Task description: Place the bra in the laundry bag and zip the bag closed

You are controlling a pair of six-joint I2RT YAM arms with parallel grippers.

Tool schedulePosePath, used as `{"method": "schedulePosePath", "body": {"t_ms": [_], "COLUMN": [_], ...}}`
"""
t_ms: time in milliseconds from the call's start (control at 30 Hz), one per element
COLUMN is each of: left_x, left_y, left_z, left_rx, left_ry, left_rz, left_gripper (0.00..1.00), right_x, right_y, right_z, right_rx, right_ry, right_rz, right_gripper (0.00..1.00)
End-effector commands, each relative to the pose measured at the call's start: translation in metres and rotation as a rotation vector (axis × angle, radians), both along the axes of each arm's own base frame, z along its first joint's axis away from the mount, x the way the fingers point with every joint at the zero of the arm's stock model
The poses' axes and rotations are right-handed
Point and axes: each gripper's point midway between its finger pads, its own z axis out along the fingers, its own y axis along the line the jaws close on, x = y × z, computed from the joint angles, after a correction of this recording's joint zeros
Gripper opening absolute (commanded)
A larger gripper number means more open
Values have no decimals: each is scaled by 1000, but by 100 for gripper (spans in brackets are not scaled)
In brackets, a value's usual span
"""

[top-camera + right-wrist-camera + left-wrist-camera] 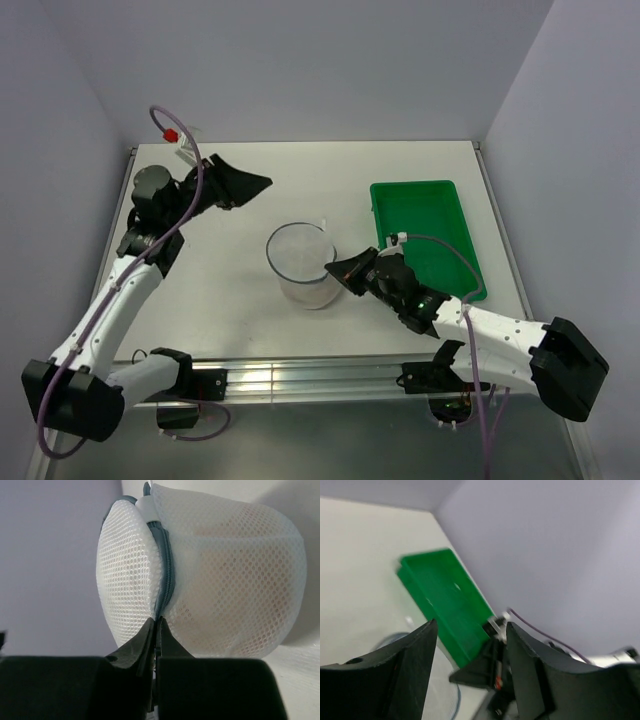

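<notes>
- Round white mesh laundry bag (pixel 300 262) near the middle of a pale table (pixel 240 330), just left of a green tray (pixel 425 235).
- Inside the bag, a peach-beige bra (pixel 220 615), seen only as a warm tint through the mesh.
- Grey-blue zipper (pixel 167 565) curving down the bag's side, closed along the stretch in view, with a white tab (pixel 146 506) at its top end.
- Right gripper (pixel 334 268) against the bag's right edge, reaching in from the tray side.
- From the right wrist: black fingers (pixel 135 652) pressed together, tips meeting at the lower end of the zipper seam and touching the mesh; impossible to tell whether any fabric is pinched between them.
- Left gripper (pixel 256 184) raised over the table's far left part, well apart from the bag, pointing right.
- From the left wrist: jaws standing apart with nothing between them; green tray visible through the gap, blurred.
- Left arm (pixel 120 290) bent upward at the table's left side; right arm (pixel 490 330) stretched low from the near right corner.
</notes>
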Motion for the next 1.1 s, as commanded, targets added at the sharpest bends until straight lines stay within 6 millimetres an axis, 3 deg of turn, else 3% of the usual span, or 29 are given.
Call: {"method": "schedulePosePath", "body": {"t_ms": [0, 33, 67, 133, 167, 233, 267, 333, 367, 433, 467, 567, 900, 933, 1033, 1067], "left_x": [6, 3, -15, -20, -43, -57, -80, -92, -109, -116, -129, -140, -129, -127, -126, -126], "left_y": [25, 23, 6, 6, -14, -15, -32, -35, -48, -58, -69, -88, -96, -102, -108, -114], "left_z": [-64, -64, -69, -80, -89, -101, -107, -121, -127, -143, -147, -151, -149, -141, -147, -140], "left_rx": [401, 432, 472, 536, 568, 594, 610, 629, 642, 673, 680, 668, 524, 478, 481, 432], "left_ry": [115, 114, 116, 130, 134, 138, 119, 130, 119, 132, 118, 101, 27, 16, 11, 10], "left_rz": [227, 254, 228, 322, 268, 349, 301, 356, 312, 333, 305, 315, 374, 372, 364, 362], "left_gripper": [64, 63, 63, 60, 59, 56, 56, 54, 53, 50, 49, 48, 49, 49, 48, 48], "right_x": [10, 11, 9, 10, 11, 12, 12, 12, 13, 12, 13, 10, 6, 7, 6, 8], "right_y": [-4, -9, -8, -10, -10, -8, -7, -6, -4, 0, 3, 8, 4, 2, -2, 0], "right_z": [16, 13, 14, 14, 14, 17, 20, 25, 28, 30, 36, 35, 43, 43, 40, 46], "right_rx": [-2, -25, -17, -35, -39, -70, -78, -112, -118, -127, -121, -129, -204, -217, -280, -289], "right_ry": [17, 26, 36, 51, 67, 83, 84, 99, 95, 106, 105, 123, 128, 128, 161, 160], "right_rz": [-96, -130, -138, -159, -168, -170, -168, -165, -156, -142, -133, -111, -94, -100, -117, -126], "right_gripper": [0, 0, 0, 0, 0, 0, 0, 0, 0, 0, 0, 0, 0, 0, 0, 0]}}
